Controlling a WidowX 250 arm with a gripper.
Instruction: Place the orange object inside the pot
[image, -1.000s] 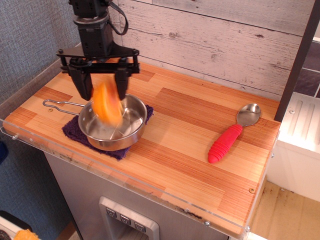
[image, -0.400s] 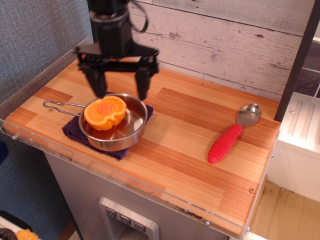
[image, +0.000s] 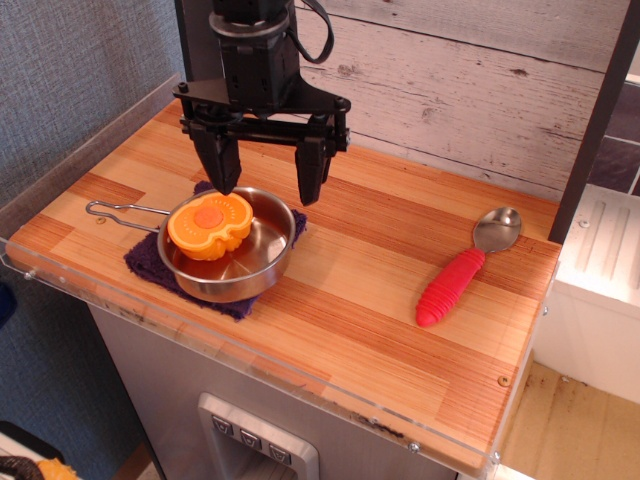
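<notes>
In the single view, looking down at an angle onto the wooden counter (image: 380, 260), the black hand (image: 268, 188) is hanging above the rear of the pot (image: 228, 248), its 2 fingers (image: 221, 165) spread wide apart and gripping nothing. The fingertips are pointing down, 1 near the pot's back rim on the left side and the other just past the rim on the right; neither is touching the orange object (image: 209, 225).

The orange object is lying inside the pot, toward its left side, with its flat lighter face and darker round centre turned upward. Its lobed edge is leaning against the pot's left wall, so it is sitting slightly raised there. The pot is resting on a dark purple cloth (image: 150, 262) near the counter's front-left corner, with its thin wire handle (image: 120, 209) reaching out to the left.

Well apart on the right side of the counter, a spoon (image: 466, 268) with a red ribbed handle and a metal bowl is lying diagonally, bowl toward the back wall.
</notes>
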